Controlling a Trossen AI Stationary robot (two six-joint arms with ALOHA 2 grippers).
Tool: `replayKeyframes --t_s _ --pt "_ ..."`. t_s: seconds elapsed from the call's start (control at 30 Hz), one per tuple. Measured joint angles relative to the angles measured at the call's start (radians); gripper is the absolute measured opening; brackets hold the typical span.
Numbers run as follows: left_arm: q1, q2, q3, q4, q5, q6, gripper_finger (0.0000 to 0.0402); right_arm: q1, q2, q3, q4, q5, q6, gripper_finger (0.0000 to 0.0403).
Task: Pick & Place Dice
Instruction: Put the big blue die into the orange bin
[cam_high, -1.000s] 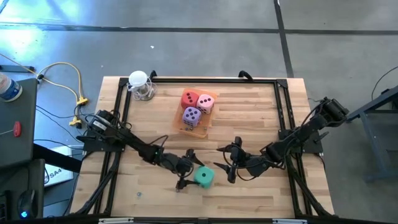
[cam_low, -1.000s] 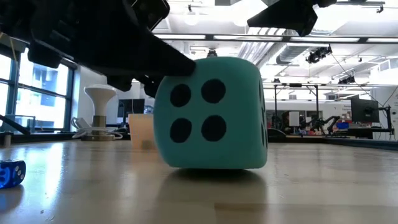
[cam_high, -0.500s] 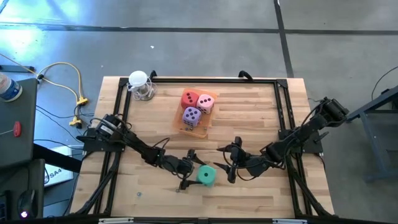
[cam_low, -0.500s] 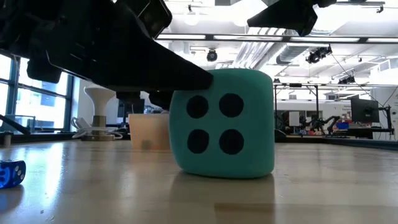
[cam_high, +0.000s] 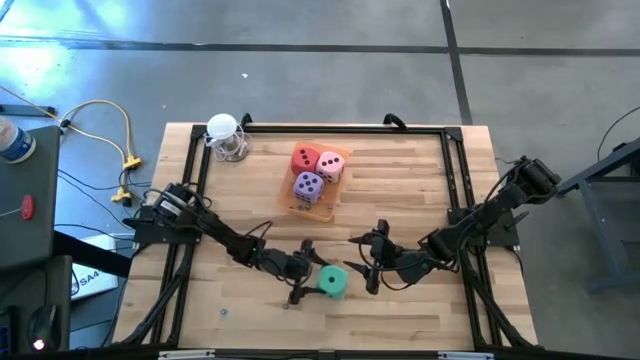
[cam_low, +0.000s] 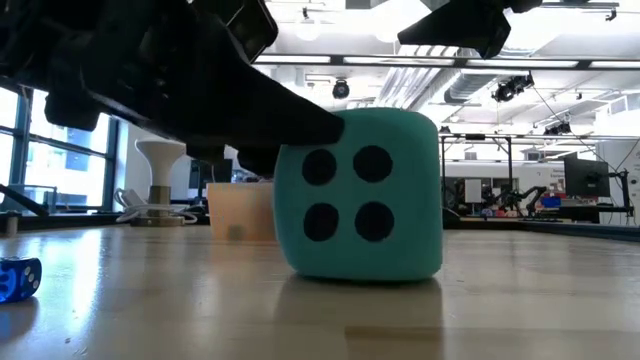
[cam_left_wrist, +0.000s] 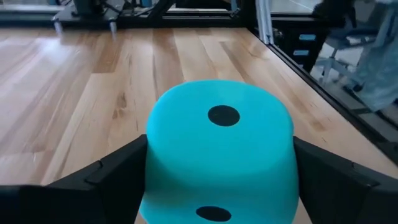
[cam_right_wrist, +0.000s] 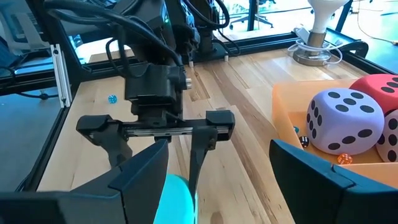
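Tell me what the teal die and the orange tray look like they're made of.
Teal die: likely soft foam, matte, with rounded edges and no glare. Orange tray: probably translucent plastic, smooth, since its wall glows where light passes through.

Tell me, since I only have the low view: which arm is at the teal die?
Observer: The left gripper. Its wrist view shows its fingers flanking the teal die on both sides.
Operator: Where are the other dice?
Observer: The red die, pink die and purple die sit in the orange tray.
Operator: And the right arm?
Observer: The right gripper waits beside the teal die, fingers open.
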Motion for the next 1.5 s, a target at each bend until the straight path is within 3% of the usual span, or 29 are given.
replayKeyframes --t_s 0.13,0.27,0.43,0.57,0.67,0.73,0.87,1.03,1.2,1.5 --pt "0.011 -0.044 -0.003 -0.033 -0.015 -0.039 0.0326 0.0 0.0 0.0 0.0 0.0 0.004 0.0272" --pt "0.012 -0.125 -0.003 -0.105 -0.162 0.003 0.0325 0.0 0.001 0.0 0.0 0.0 0.007 0.0272" --pt "0.013 -0.284 -0.003 -0.267 -0.424 0.047 0.0324 0.001 0.023 0.0 -0.006 -0.004 0.007 0.0272" --pt "0.022 -0.402 -0.002 -0.346 -0.802 0.04 0.0325 -0.006 0.055 0.001 -0.001 -0.017 0.019 0.0272" --pt "0.046 -0.452 -0.002 -0.34 -0.948 0.078 0.0325 -0.012 0.08 0.0 0.024 -0.015 0.015 0.0272" --pt "0.078 -0.46 -0.001 -0.337 -0.932 0.073 0.0325 -0.013 0.088 0.0 0.038 -0.015 -0.001 0.0272" --pt "0.128 -0.441 -0.001 -0.356 -0.797 -0.021 0.0326 -0.025 0.098 0.002 0.079 -0.018 -0.028 0.0272" --pt "0.166 -0.413 -0.001 -0.419 -0.749 -0.137 0.0326 -0.026 0.1 0.001 0.083 -0.021 -0.03 0.0272" --pt "0.21 -0.364 -0.001 -0.431 -0.628 -0.234 0.0327 -0.026 0.1 0.0 0.087 -0.021 -0.041 0.0272" --pt "0.257 -0.339 0.003 -0.479 -0.621 -0.267 0.0327 -0.025 0.1 0.0 0.091 -0.021 -0.045 0.0272"
